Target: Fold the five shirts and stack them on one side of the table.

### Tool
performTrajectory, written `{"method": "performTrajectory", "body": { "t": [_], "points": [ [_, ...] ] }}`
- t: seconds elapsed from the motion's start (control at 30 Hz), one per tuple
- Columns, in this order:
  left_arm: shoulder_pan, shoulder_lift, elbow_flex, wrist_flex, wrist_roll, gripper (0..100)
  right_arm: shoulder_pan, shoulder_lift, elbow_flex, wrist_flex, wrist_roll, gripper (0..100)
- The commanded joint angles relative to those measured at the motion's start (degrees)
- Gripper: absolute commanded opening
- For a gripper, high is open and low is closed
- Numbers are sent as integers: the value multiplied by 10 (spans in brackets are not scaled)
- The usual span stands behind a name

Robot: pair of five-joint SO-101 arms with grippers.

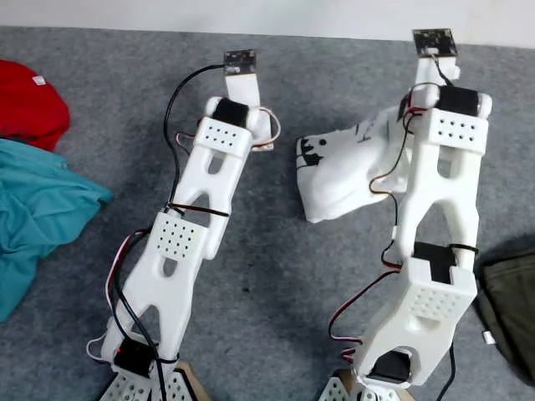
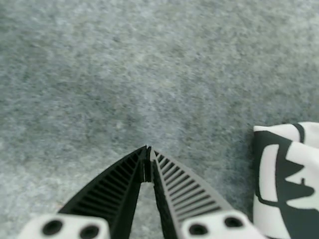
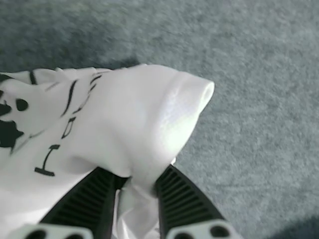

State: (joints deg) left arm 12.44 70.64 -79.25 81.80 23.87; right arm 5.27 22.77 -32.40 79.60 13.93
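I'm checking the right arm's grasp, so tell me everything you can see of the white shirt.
The white shirt looks like soft, thin cloth with a black print. It is partly folded into a compact shape and lies near the middle of the grey, felt-like table. The right gripper is shut on a fold of it, and a rounded hump of cloth bulges beyond the fingertips.

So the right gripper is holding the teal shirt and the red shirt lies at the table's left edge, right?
Not quite. The right gripper is shut on the white shirt, not the teal one, as the right wrist view shows. The teal shirt lies loose beside the red shirt, which is indeed at the left edge.
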Motion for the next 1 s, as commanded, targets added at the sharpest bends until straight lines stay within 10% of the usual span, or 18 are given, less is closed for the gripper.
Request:
{"method": "performTrajectory", "body": {
  "t": [0.0,0.23,0.47,0.97],
  "points": [
    [-10,-7,-15,-9,2,7,3,-1,1,-24,-15,7],
    [-9,-7,-15,-9,2,7,34,91,-3,-57,-11,23],
    [-8,-7,-15,-9,2,7,36,113,-13,-71,19,309],
    [-8,-7,-14,-8,2,7,23,126,-122,1,23,310]
  ]
}}
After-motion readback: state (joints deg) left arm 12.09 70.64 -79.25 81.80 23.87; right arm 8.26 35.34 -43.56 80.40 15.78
